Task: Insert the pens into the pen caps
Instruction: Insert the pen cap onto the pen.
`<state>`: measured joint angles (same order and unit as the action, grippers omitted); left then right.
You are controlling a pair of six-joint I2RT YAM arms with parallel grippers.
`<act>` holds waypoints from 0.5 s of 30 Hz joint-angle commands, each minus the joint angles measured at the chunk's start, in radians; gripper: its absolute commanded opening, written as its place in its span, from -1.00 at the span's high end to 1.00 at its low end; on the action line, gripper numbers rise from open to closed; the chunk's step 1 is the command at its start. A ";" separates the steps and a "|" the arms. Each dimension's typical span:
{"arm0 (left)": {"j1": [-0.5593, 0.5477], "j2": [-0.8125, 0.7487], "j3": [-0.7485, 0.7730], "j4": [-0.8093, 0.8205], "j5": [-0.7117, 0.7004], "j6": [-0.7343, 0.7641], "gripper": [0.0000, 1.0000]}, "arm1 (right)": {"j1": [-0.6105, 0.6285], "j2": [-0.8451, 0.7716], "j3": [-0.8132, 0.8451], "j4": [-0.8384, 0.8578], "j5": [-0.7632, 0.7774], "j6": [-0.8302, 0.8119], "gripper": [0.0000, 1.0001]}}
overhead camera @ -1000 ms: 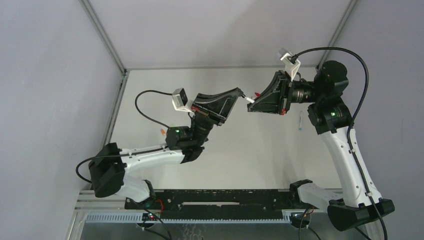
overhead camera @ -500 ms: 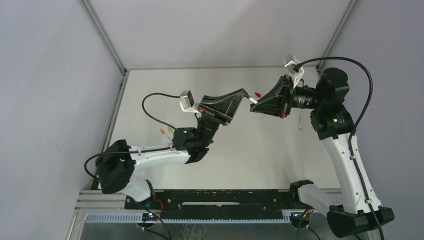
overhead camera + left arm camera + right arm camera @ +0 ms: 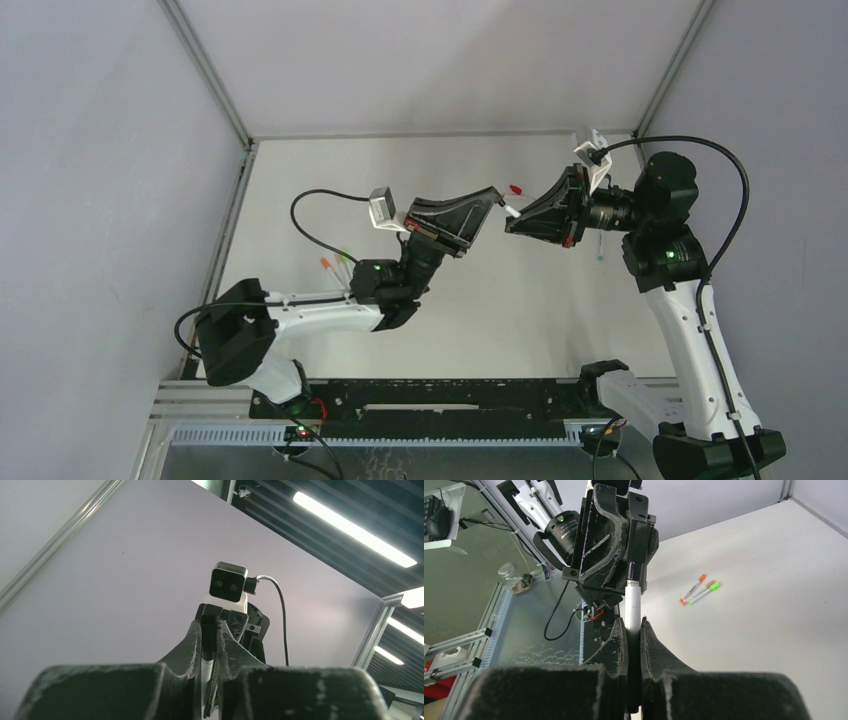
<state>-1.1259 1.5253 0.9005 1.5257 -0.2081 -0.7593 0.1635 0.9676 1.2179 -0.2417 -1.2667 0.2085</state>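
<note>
Raised above the pale table (image 3: pixel 450 300), the right gripper (image 3: pixel 633 630) is clamped on a white-barrelled marker pen (image 3: pixel 632 605) whose tip meets the small dark plastic cap (image 3: pixel 636 573) pinched in the closed left gripper (image 3: pixel 494 197), evidently opposed nose-to-nose for straight insertion.

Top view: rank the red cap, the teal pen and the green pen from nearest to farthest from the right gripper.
1. Red cap, just beyond the tips of the right gripper, toward the back.
2. Teal pen, off to the right, partly under that arm.
3. Green pen, far to the left, clearly the farthest.
</note>
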 commanded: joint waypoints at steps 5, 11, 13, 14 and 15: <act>-0.052 0.009 -0.030 -0.055 0.098 0.019 1.00 | 0.022 0.001 -0.033 -0.012 -0.046 -0.042 1.00; -0.057 0.010 -0.037 -0.055 0.098 0.017 1.00 | 0.022 -0.009 -0.056 -0.003 -0.055 -0.042 1.00; -0.057 0.012 -0.039 -0.055 0.096 0.013 1.00 | 0.022 -0.013 -0.068 0.003 -0.058 -0.042 1.00; -0.058 0.012 -0.041 -0.055 0.097 0.010 1.00 | 0.022 -0.017 -0.074 0.006 -0.058 -0.040 1.00; -0.059 0.012 -0.043 -0.055 0.098 0.009 1.00 | 0.022 -0.020 -0.081 0.011 -0.059 -0.036 1.00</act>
<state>-1.1347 1.5249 0.8776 1.5311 -0.2131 -0.7513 0.1612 0.9485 1.1736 -0.2306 -1.2770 0.1902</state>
